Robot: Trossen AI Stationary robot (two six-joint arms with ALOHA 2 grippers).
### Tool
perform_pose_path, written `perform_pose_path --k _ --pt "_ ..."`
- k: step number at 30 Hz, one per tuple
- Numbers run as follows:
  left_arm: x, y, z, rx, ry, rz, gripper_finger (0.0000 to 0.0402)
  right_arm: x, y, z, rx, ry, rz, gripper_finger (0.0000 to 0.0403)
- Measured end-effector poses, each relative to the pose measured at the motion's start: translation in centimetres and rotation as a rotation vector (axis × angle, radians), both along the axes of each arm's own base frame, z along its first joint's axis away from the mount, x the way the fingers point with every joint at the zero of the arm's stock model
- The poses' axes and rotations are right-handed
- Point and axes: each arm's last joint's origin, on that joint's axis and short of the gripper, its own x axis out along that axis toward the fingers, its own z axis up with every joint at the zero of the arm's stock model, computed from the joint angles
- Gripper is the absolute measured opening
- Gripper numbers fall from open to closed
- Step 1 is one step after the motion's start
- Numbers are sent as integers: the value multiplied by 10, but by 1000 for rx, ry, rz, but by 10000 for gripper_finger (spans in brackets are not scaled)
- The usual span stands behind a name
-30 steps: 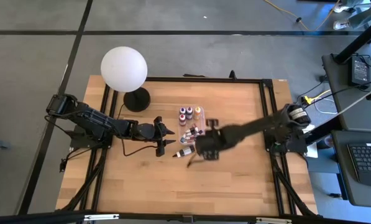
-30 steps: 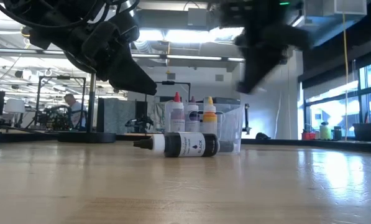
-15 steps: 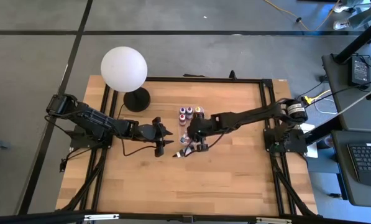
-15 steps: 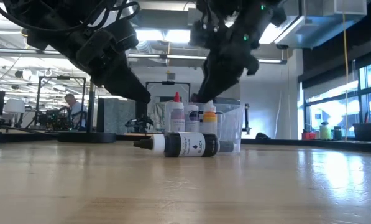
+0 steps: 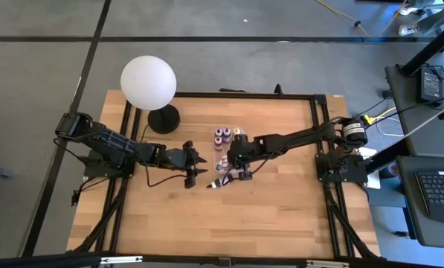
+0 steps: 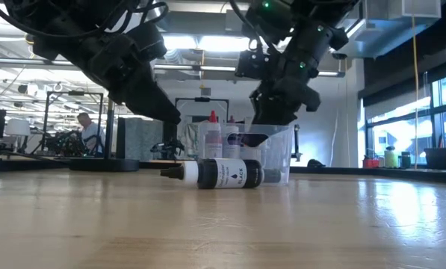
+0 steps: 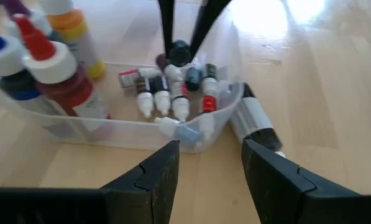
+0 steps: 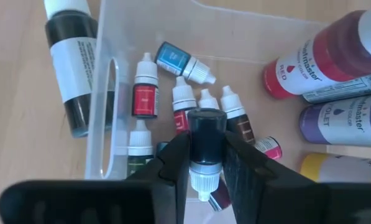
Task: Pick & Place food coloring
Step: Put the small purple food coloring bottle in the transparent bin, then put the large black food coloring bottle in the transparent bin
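A: Since a small dark bottle [image 8: 205, 144] is clenched in the right tool [image 8: 201, 163], where is it held?

B: It is held just above the clear box [image 8: 104, 99], over the tiny bottles [image 8: 184, 107] lying loose on the box floor. A drop into the box is judged to be the step in hand.

A: How is its long axis set?

B: It is seen lengthwise in the right wrist view, so the axis appears to run about level, the white cap toward the camera and the dark base toward the left tool.

A: What else is nearby?

B: A large black bottle [image 6: 221, 173] lies on its side on the counter [image 5: 281, 216], touching or just beside the box, its cap pointing away from it. Larger bottles [image 5: 227, 135] stand upright at the box's far end.

A: And the left tool [image 5: 197, 165]?

B: It is kept part open and empty, hovering near the box, presumably waiting.
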Motion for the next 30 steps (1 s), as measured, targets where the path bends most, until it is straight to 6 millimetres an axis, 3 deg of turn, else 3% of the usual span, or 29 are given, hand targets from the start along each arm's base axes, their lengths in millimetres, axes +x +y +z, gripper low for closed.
perform_pose_path --k 10,14,19,25,30 --pt "0 -2 0 -34 -1 -53 171 1 0 4 -1 14 1 150" --pt "2 -3 4 -41 -45 -61 171 8 4 28 -2 -4 12 157" --pt "1 -13 4 -74 -48 -95 171 8 25 56 -14 -78 89 158" --pt "-1 -25 4 -139 -43 -95 171 5 52 51 4 -68 137 158" --pt "-7 -36 -1 -154 11 -119 171 -8 74 27 15 -46 127 158"
